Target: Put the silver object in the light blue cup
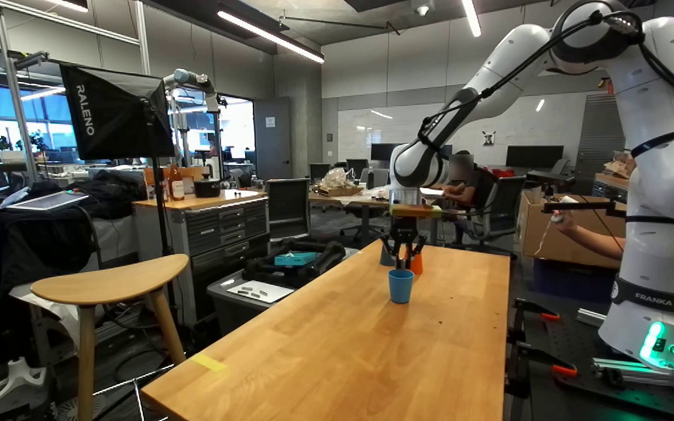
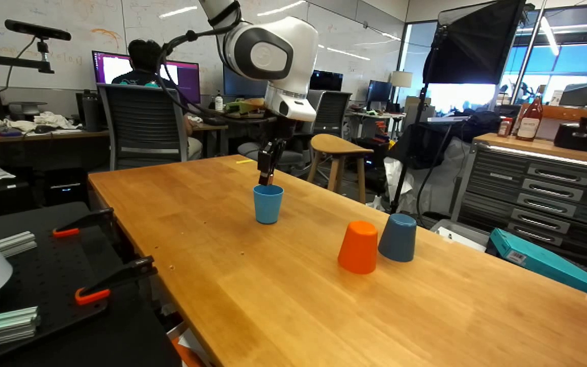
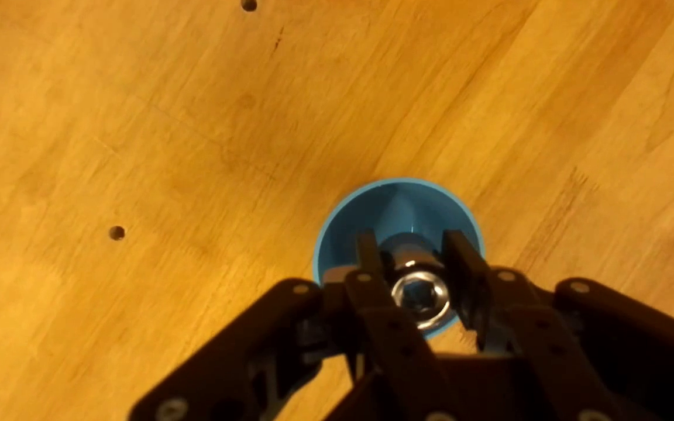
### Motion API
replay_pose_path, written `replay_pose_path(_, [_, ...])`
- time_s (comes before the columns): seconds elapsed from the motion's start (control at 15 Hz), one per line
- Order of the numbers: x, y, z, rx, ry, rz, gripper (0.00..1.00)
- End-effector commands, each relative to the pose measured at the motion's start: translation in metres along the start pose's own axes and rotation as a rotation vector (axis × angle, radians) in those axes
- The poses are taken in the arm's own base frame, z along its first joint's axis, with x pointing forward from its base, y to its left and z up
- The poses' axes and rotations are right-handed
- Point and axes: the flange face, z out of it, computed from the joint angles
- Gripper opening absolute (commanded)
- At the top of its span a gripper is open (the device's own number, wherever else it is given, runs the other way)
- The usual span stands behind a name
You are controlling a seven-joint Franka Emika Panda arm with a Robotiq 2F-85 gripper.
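"The silver object (image 3: 413,270) first: where is it against the tool (image 3: 412,252)?"

"Between the two fingers (image 3: 467,266). In the wrist view one finger stands tight on each side, so the tool has it pinched, holding it by its sides."

"What shows of it?"

"A shiny round end with a dark hole in the middle, facing up into the wrist view. Its far end is hard to make out."

"And the light blue cup (image 2: 268,209)?"

"Upright on the table (image 2: 283,306), mouth up, right under the tool. From the wrist, the object and the fingertips show against the cup's mouth, off toward the lower side of the rim in that view."

"Is the object inside the cup, then?"

"Over the mouth, in the tool's grip. Whether its bottom dips below the rim I cannot tell. In both exterior views the fingertips point down and end right by the cup's rim; whether they touch it, I can't make out."

"Other things on the table?"

"An orange cup (image 2: 358,248) and a dark blue cup (image 2: 399,238), both upside down, just beside each other. In an exterior view they stand well apart from the light blue cup."
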Motion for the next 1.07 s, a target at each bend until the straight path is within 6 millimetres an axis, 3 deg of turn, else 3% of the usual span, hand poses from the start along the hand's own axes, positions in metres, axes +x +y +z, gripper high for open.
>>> replay_pose_path(0.0, [0.017,-0.015,0.014,0.012,0.003,0.033,0.13])
replay_pose_path(0.2, [0.021,-0.018,0.024,0.000,-0.013,0.038,0.15])
replay_pose_path(0.27, [0.021,-0.019,0.025,-0.007,-0.022,0.040,0.43])
replay_pose_path(0.33, [0.021,-0.019,0.027,-0.008,-0.029,0.039,0.57])
replay_pose_path(0.4, [0.021,-0.019,0.027,-0.009,-0.032,0.039,0.63])
replay_pose_path(0.47, [0.020,-0.019,0.026,-0.009,-0.029,0.033,0.25])
replay_pose_path(0.6, [0.023,-0.016,0.021,-0.004,-0.031,0.028,0.25])
replay_pose_path(0.8, [0.021,-0.012,0.005,0.005,-0.044,0.015,0.04])
replay_pose_path(1.0, [0.007,-0.004,-0.020,-0.062,-0.057,-0.078,0.06])
